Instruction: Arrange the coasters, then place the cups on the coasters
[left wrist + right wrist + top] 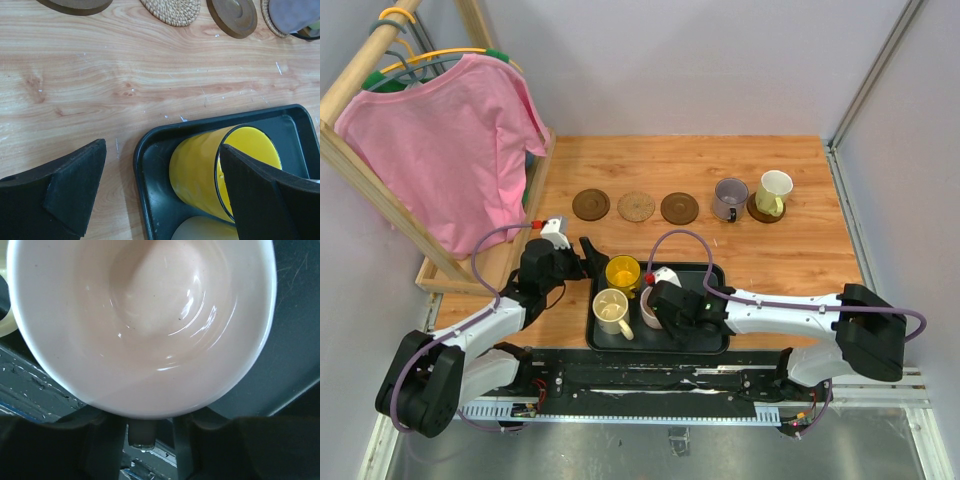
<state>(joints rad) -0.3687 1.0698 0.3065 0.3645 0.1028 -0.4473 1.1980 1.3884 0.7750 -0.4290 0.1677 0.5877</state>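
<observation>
Three bare brown coasters [591,204], [636,206], [679,208] lie in a row on the wooden table. To their right, a purple-grey cup [729,198] and a yellow-green cup [773,192] each stand on a coaster. The black tray [705,340] holds a yellow cup [623,271], a cream cup [612,311] and a pink cup [646,316]. My left gripper [165,195] is open at the tray's far left corner. One of its fingers is over the yellow cup [200,175] and the other is outside the tray. My right gripper [147,432] straddles the handle of the pink cup [145,315], and a gap shows on one side.
A pink shirt [450,150] hangs on a wooden rack [480,270] at the left, close to my left arm. Grey walls close the back and right. The tray sits at the near edge, just in front of the arm bases.
</observation>
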